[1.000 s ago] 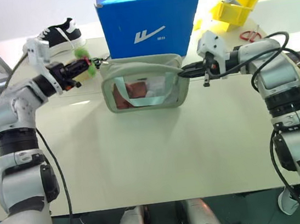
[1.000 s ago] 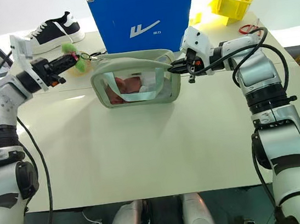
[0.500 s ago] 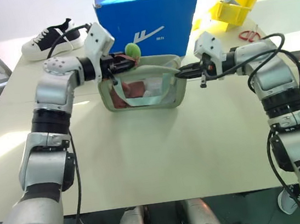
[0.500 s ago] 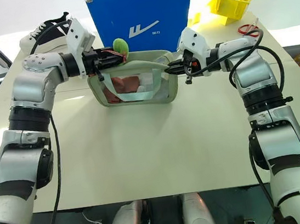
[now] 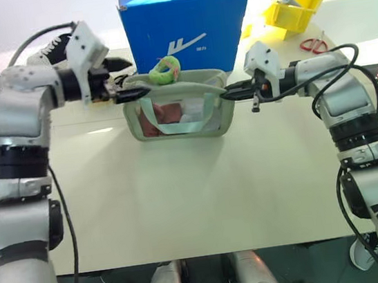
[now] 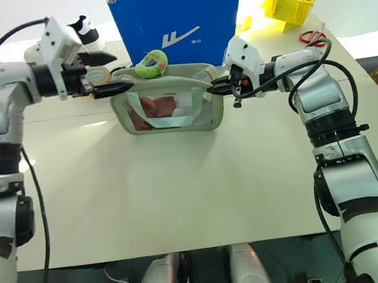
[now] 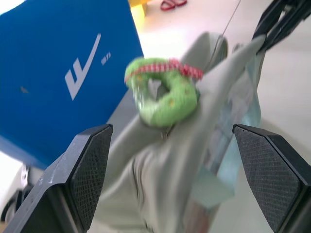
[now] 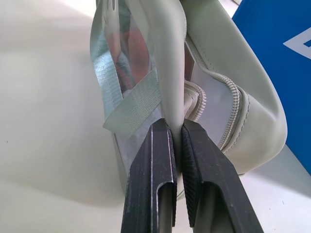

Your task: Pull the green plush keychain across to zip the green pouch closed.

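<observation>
Two grippers flank the green pouch [image 5: 179,110] in the left eye view. The pouch stands upright on the pale table [image 5: 203,195], its long axis running from side to side and its clear window facing the robot, with red contents showing through. The green plush keychain [image 5: 164,69] lies on the pouch's top edge, toward its left end, curled into a ring with a red trim. The left gripper [image 5: 123,80] hovers just left of the pouch's upper left corner, fingers spread and released, the keychain free of them. The right gripper [image 5: 232,91] is clenched on the pouch's right end. Just behind the pouch stands a blue box [image 5: 186,22]; a black-and-white sneaker [image 5: 58,46] lies well to the pouch's left rear, and a yellow bin [image 5: 294,9] and red scissors [image 5: 313,45] sit to its right rear.

From the right eye view, the same layout holds, the keychain [image 6: 150,64] between the box and the pouch's window.

Along the left wrist view, two black fingers [image 7: 90,170] stand wide apart with the keychain [image 7: 163,92] between and beyond them, untouched, resting on the pouch's fabric.

By the right wrist view, the fingers [image 8: 156,179] pinch a pale strip of the pouch's end, beside its zipper [image 8: 231,116].
</observation>
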